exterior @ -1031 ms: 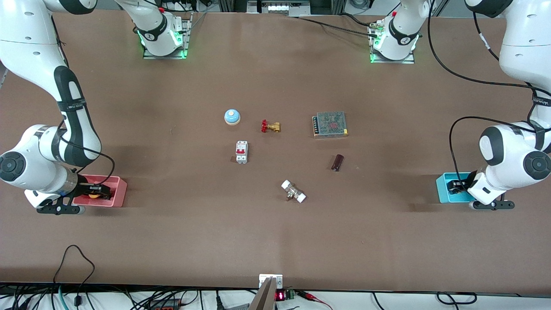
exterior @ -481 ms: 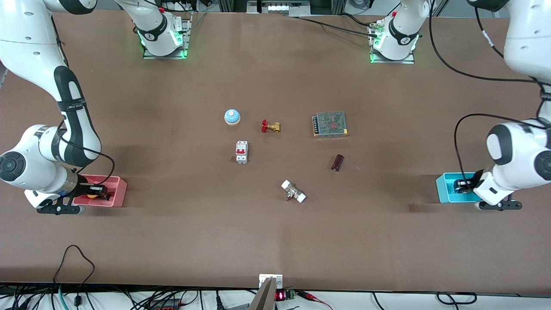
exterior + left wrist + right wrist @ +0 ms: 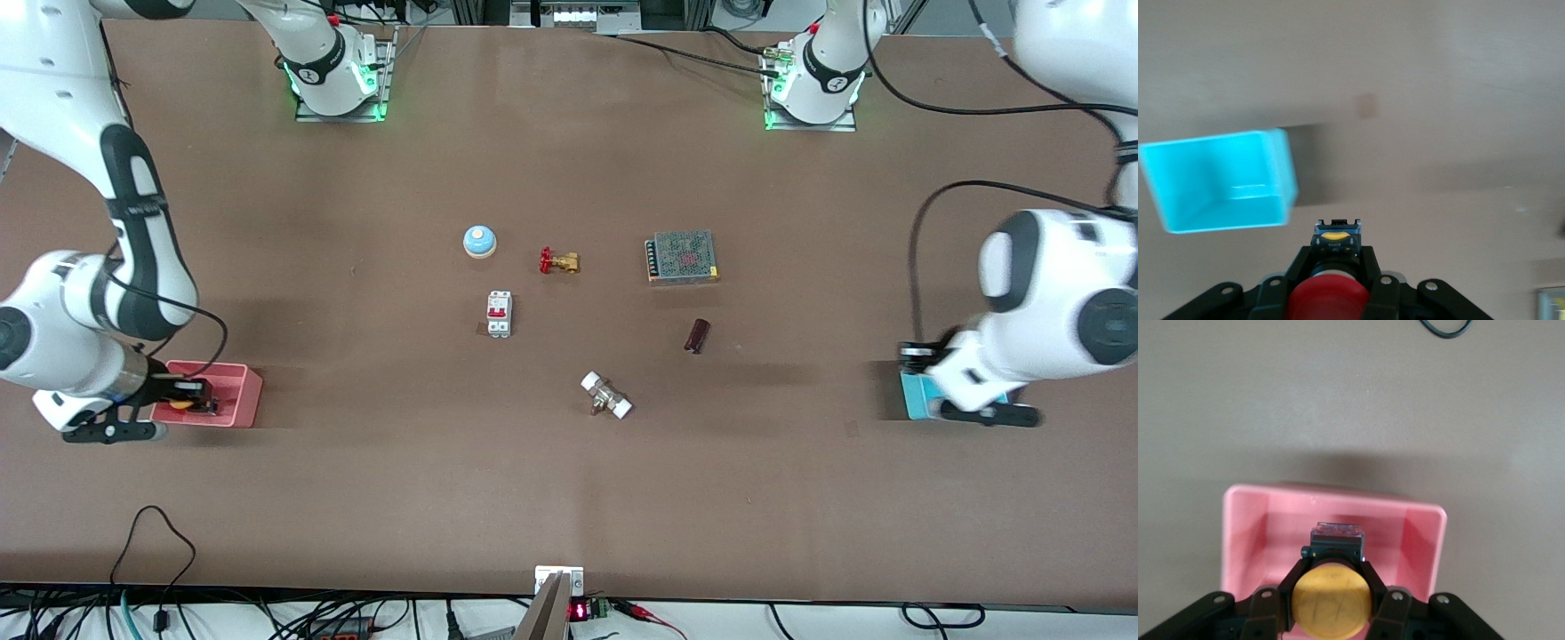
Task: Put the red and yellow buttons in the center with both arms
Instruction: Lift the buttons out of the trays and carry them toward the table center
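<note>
My left gripper (image 3: 916, 353) is up over the blue bin's (image 3: 916, 396) edge on the table centre's side. In the left wrist view this gripper (image 3: 1336, 259) is shut on the red button (image 3: 1325, 301), and the bin (image 3: 1218, 180) lies empty below it. The red button is hidden in the front view. My right gripper (image 3: 191, 391) is over the pink bin (image 3: 240, 396) and is shut on the yellow button (image 3: 181, 404). The right wrist view shows that gripper (image 3: 1331, 577) closed round the yellow cap (image 3: 1331, 600), just above the bin (image 3: 1418, 540).
Mid-table stand a blue dome bell (image 3: 479, 241), a brass valve with a red handle (image 3: 558, 261), a metal power supply (image 3: 682, 256), a white and red breaker (image 3: 499, 314), a dark cylinder (image 3: 697, 335) and a white-ended fitting (image 3: 606, 396).
My left gripper has risen out of the blue bin with the red button and moved toward the table's centre. My right gripper has lifted a little with the yellow button.
</note>
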`<state>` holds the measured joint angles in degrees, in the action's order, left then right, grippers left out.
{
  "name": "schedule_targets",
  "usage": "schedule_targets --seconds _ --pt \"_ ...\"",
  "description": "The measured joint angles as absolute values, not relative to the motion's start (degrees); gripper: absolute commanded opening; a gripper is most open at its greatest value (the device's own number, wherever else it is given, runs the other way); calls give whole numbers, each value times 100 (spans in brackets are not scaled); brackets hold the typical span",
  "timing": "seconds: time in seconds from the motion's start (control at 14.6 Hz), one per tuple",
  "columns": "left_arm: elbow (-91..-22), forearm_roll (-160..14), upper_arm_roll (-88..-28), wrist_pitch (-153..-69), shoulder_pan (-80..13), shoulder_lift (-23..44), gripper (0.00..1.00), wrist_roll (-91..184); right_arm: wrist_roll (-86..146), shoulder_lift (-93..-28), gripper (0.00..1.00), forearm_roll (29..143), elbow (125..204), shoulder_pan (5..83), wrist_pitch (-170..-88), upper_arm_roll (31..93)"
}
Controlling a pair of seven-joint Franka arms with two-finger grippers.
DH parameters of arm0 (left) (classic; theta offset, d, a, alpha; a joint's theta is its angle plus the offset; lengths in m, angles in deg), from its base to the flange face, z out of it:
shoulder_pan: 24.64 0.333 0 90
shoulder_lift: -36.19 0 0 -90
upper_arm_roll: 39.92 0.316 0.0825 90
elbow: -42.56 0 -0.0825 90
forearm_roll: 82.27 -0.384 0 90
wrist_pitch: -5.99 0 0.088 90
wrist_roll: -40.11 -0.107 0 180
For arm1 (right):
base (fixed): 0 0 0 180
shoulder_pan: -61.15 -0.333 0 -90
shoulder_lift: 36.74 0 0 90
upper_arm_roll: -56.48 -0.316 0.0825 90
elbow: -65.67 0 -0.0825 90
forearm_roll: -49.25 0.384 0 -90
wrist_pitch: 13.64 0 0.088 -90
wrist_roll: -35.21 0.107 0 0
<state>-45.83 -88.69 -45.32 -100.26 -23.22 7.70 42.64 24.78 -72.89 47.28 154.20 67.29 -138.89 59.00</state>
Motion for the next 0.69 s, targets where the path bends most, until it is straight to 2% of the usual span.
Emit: schedule_targets --seconds 0.21,0.34,0.48,0.69 --pt "-5072 -8869 -4734 -10347 -2513 668 19 4844 2470 -6396 30 4748 15514 6738 -12683 5644" --pt "-5480 -8869 -4771 -10841 -2511 604 19 4908 2480 -5758 29 4795 15920 6737 -12435 5392" --pt "-5844 -8869 -4771 -11235 -2486 585 19 4909 2761 -5320 29 4822 16541 6728 -12629 5079" --pt "-6136 -8869 -4771 -11491 -2475 586 19 4918 3386 -5136 29 4821 17512 6660 -13585 4599"
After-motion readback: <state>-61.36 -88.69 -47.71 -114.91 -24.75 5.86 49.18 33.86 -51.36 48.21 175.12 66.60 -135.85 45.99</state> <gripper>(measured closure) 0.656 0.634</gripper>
